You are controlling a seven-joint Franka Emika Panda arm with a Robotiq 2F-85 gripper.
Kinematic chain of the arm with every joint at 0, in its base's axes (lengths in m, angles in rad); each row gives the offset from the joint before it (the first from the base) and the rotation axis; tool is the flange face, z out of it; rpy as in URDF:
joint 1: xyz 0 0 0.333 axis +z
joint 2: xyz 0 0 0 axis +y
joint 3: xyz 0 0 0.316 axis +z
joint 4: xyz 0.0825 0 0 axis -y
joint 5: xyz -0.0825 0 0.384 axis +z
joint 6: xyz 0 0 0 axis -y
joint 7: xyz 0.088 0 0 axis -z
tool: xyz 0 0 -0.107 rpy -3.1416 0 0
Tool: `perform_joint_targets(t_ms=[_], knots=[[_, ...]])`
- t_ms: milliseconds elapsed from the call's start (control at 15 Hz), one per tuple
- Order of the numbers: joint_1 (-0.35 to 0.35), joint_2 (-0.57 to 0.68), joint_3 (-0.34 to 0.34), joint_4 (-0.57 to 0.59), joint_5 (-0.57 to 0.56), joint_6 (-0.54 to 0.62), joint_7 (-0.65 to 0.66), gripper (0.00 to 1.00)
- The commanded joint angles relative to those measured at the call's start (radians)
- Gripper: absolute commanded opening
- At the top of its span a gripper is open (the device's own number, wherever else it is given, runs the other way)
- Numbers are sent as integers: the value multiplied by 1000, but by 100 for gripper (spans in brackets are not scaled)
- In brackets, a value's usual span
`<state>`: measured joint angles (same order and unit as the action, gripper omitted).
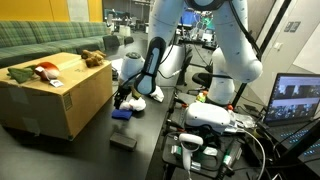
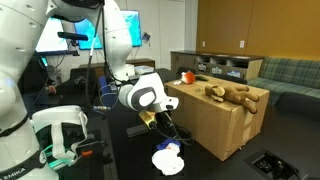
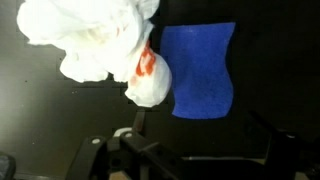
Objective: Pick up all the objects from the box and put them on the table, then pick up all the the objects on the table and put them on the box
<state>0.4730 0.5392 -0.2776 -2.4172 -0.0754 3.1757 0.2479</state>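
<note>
gripper (image 1: 124, 96): black, pointing down, low over the table (image 1: 150, 135). Jaws are spread wide open. Nothing visibly between them.

Just beyond the fingers:
- white bag: soft, lumpy, crumpled plastic with a small red-orange patch on its lower lobe. It lies on the table.
- blue block (image 3: 203, 70): flat, roughly rectangular, slightly fuzzy matte face, sides pinched in a little. It lies flat on the table, and the bag's edge touches or overlaps its left side.

Further out on the same matte dark grey surface:
- black slab (image 1: 123, 142): thin, flat, hard-edged, apart from the blue block on the side nearer the camera.

box (image 1: 60, 105): big brown cardboard carton with plain faces. It stands beside the gripper.

On top of the box:
- green plush (image 1: 20, 72) at the far end
- red-and-white plush (image 1: 45, 70) next to it
- brown plush (image 1: 92, 58), floppy, at the end nearest the arm

Behind the box: green sofa (image 1: 50, 40), plaid cushions.
</note>
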Motion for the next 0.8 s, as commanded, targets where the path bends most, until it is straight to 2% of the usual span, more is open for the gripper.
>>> perform_joint_targets(t_ms=[0,200,467,733], knots=[[-12,-15,35,8,6,5,-75,100],[-79,5,121,31,-3,-4,-129,100],[-222,34,260,71,-21,-32,-230,100],[-352,90,354,128,-41,-84,-336,100]])
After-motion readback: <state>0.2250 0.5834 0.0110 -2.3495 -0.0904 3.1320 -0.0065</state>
